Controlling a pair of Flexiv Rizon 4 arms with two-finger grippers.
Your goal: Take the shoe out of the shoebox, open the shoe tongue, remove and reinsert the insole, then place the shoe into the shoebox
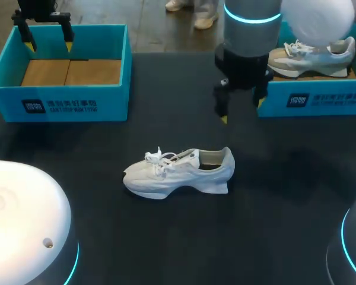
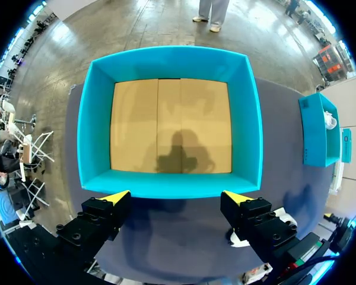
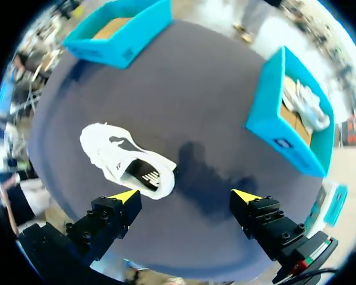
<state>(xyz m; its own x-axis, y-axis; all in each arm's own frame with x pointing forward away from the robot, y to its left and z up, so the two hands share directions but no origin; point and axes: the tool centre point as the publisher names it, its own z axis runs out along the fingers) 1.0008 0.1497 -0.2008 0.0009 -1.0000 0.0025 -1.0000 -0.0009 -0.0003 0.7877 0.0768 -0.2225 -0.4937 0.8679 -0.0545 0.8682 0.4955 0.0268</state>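
— How many shoes, how many boxes?
— Two each. The laced white shoe with its chunky sole stands on the dark table. A grey shoe sits in the right shoebox.
— And the left shoebox?
— Rectangular, teal walls, bare cardboard floor.
— Pincers?
— The left gripper and the right gripper are both spread, holding nothing.

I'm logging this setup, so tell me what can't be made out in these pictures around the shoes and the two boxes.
Head view: my right arm hides the left end of the right shoebox; the picture's edge cuts off its right end.
Right wrist view: the grey shoe in that box is blurred and partly behind the box wall.
The white shoe: its underside can't be seen in either view.
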